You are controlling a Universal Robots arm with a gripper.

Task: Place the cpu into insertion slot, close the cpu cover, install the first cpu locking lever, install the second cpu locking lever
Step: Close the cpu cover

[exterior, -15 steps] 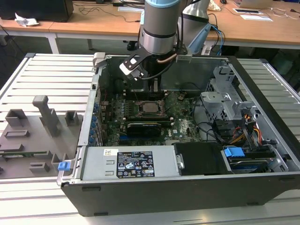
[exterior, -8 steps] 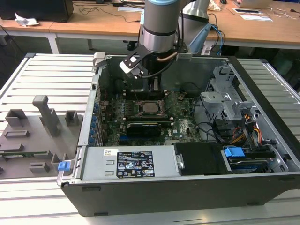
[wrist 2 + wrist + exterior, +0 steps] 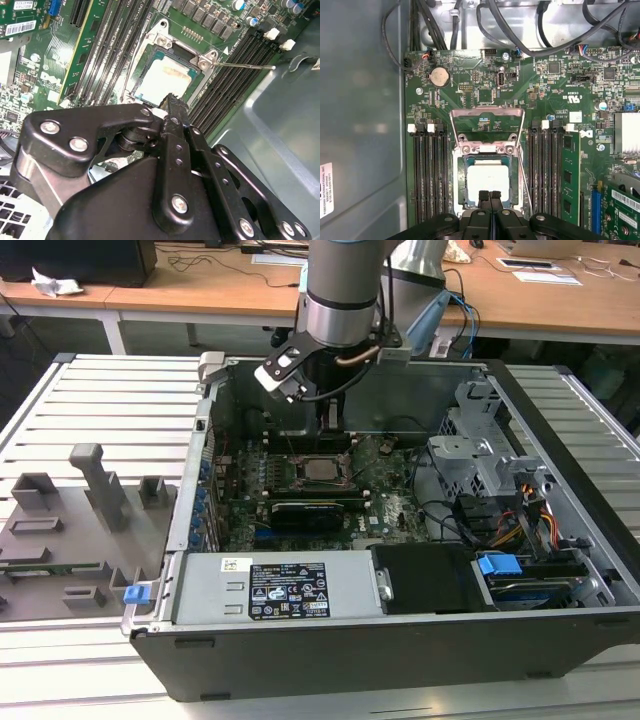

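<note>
Light's bright and even all round, though the pale cpu (image 3: 488,181) top blows out near white in both wrist views and the computer case (image 3: 400,660) interior sits in soft shadow in the exterior view.

Exterior view: the camera looks from above and in front, tilted down at an open computer case (image 3: 400,660) lying on a slatted counter (image 3: 110,390). It stands far enough back to take in the whole case and the lower part of the arm (image 3: 345,290) reaching in from the far side.

First wrist view: the camera faces straight down at the motherboard (image 3: 485,90) from close by, with the tips of the end effector (image 3: 490,194) just inside the picture.

Second wrist view: the camera is nearer still, looking at a slant over the end effector's black linkage onto the same board.

All three views share the cpu (image 3: 322,468) in its socket.
</note>
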